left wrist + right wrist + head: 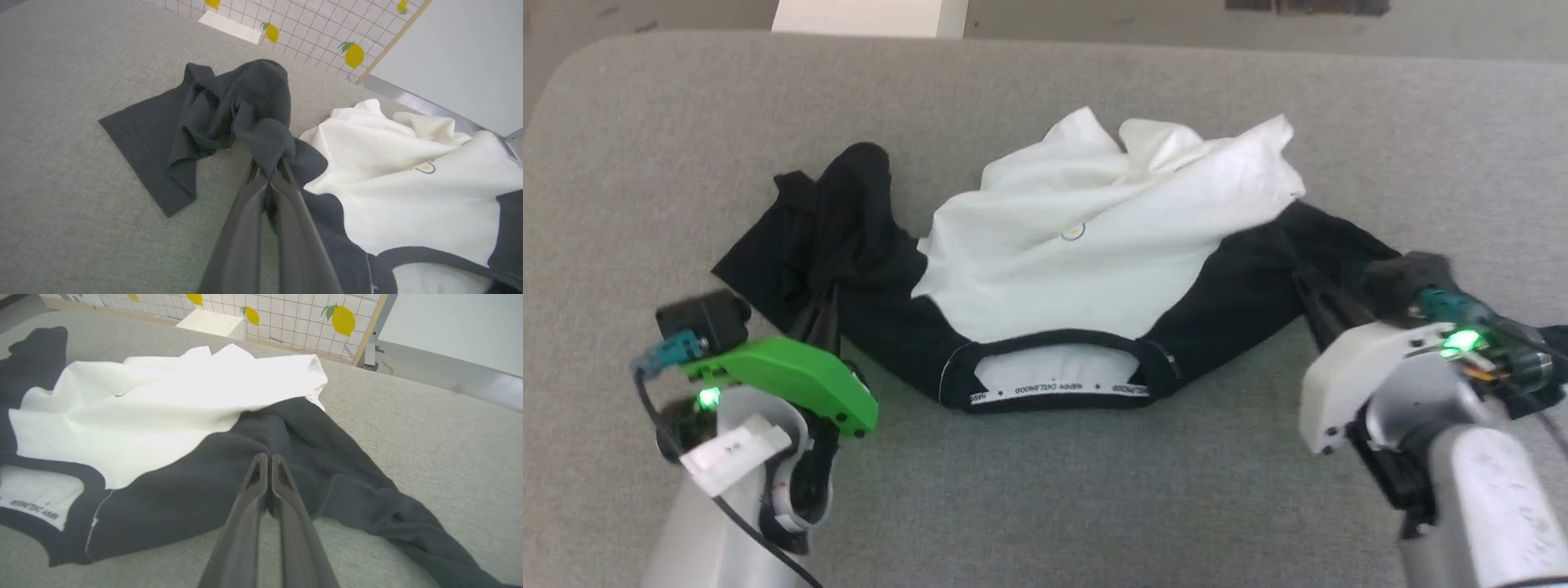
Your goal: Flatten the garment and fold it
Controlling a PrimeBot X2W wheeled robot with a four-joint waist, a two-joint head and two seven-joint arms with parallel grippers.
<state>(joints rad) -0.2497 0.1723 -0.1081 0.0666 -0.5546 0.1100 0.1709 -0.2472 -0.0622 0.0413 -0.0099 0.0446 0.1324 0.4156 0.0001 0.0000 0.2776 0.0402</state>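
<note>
The soft white, black-sleeved garment (1094, 261) lies crumpled on the grey fabric-covered bench (1045, 490), the left tool (269, 171) and the right tool (265, 457) each clamped shut on one sleeve, evidently so that outward pulls can flatten it

Grey woven fabric surface (1045, 490) spans the frame, its corner rounded at upper left. Behind it, at the top, white tiled wall (310, 318) printed with yellow lemons. Wooden edging strip (369, 326) beside pale blank panel (461, 53). White box (210, 323) at wall base.
</note>
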